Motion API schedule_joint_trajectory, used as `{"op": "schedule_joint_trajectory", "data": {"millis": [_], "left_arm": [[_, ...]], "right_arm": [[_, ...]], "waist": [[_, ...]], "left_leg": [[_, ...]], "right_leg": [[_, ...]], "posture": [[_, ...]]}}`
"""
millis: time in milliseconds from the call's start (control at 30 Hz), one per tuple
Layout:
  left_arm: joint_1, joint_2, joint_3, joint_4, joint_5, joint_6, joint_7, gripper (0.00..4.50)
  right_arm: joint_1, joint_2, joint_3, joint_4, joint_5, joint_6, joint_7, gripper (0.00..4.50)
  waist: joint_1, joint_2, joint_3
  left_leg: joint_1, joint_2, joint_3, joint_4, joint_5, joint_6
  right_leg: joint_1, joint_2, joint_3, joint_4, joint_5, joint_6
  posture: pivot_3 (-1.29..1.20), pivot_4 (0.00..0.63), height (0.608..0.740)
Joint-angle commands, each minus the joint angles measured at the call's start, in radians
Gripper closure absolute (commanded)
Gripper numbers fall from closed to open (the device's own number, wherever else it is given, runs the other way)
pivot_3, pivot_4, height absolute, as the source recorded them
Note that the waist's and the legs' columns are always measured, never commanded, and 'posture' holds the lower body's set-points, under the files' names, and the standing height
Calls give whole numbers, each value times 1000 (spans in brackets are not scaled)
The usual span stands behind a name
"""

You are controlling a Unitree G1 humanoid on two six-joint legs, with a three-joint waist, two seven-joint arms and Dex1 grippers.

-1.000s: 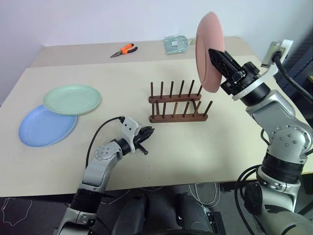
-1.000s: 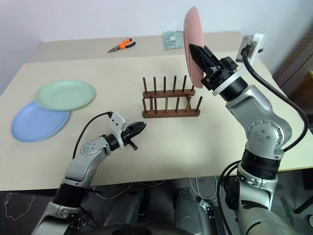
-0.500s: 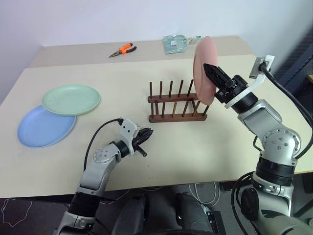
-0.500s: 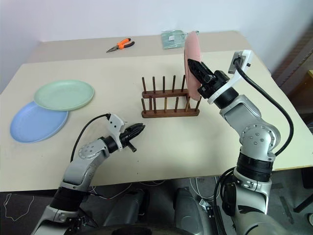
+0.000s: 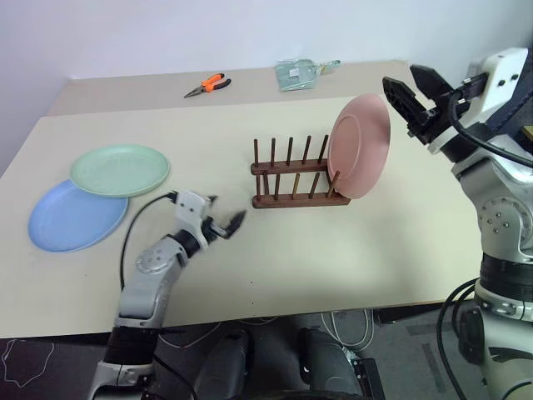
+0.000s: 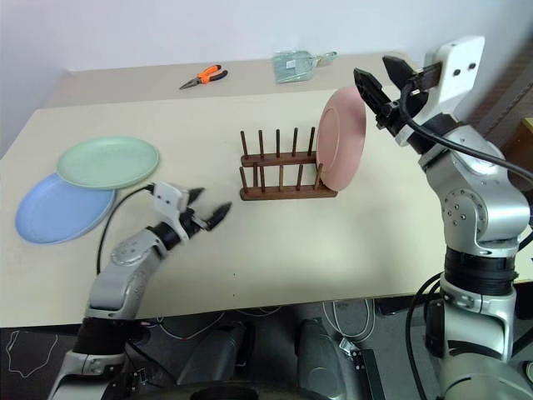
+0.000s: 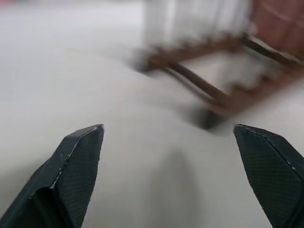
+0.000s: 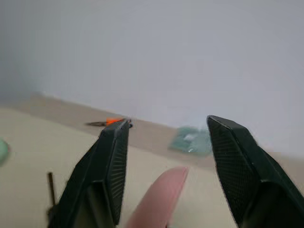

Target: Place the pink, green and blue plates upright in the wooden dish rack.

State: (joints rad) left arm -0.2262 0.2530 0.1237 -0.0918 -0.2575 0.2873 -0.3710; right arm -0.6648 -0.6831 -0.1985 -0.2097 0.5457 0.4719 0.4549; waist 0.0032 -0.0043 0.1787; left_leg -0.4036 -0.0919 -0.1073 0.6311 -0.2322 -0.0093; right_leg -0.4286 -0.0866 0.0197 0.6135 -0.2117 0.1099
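Beige counter (image 5: 350, 242): green plate (image 5: 121, 169) overlaps blue plate (image 5: 77, 215), lying flat, nearer left gripper (image 5: 223, 225); its jaws wide, empty. Right gripper (image 5: 414, 90) jaws parted, empty, above pink plate (image 5: 360, 146) racked upright in wooden dish rack (image 5: 293, 177).

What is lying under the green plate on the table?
The blue plate lies under the green plate, which overlaps its far right edge. Most of the blue plate shows; the overlapped part is covered, so whether anything else lies there cannot be seen.

pink plate (image 5: 360, 147): released, now upright in rack (image 5: 293, 177)
right end effector (image 5: 411, 93): opened, moved clear
left end effector (image 5: 221, 219): opened
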Motion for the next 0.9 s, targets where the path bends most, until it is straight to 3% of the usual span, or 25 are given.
{"op": "schedule_joint_trajectory", "data": {"millis": [33, 233, 433, 500, 600, 833, 900], "left_arm": [[-77, -6, 182, 6, 28, -67, 230, 0], [-198, -33, 399, 3, 20, -5, 572, 0], [-239, -49, 496, -12, -98, 146, 666, 0], [-269, -76, 569, -3, -215, 233, 718, 0], [-307, -92, 646, 24, -352, 314, 752, 863], [-356, -72, 685, 116, -442, 325, 793, 4382], [-363, -71, 672, 111, -457, 301, 772, 4450]], "right_arm": [[-75, -25, 91, -72, -63, -57, 99, 148], [-80, 76, 293, -117, -166, -110, 166, 63], [-13, 162, 377, -122, -221, -151, 194, 63], [8, 182, 388, -127, -227, -150, 198, 63], [25, 203, 389, -137, -230, -139, 196, 0], [61, 210, 379, -160, -259, -123, 178, 0], [68, 208, 368, -166, -249, -107, 180, 0]], "waist": [[0, -1, 0], [6, -2, 0], [11, -5, 0], [11, -5, 0], [7, -7, 0], [2, -9, 0], [3, -10, 0]], "left_leg": [[0, 0, 0, 0, 0, 0], [0, 0, 0, 0, 0, 0], [-1, -2, -2, 1, 0, -1], [-2, -2, -2, 1, 0, -1], [-1, -2, -3, 2, 1, -2], [-1, -1, -3, 1, 2, -3], [-1, -1, -3, 1, 2, -3]], "right_leg": [[0, 0, 0, 0, 0, 0], [0, 0, 0, 0, 0, 0], [0, -1, -1, 0, 1, 2], [0, -1, -1, 0, 1, 2], [0, 0, -1, 0, 2, 2], [0, 1, -1, 1, 2, 1], [0, 1, -1, 1, 2, 1]], "posture": [[0, 150, 739], [0, 150, 739], [0, 150, 739], [0, 150, 739], [0, 150, 739], [0, 150, 739], [0, 150, 739]]}}
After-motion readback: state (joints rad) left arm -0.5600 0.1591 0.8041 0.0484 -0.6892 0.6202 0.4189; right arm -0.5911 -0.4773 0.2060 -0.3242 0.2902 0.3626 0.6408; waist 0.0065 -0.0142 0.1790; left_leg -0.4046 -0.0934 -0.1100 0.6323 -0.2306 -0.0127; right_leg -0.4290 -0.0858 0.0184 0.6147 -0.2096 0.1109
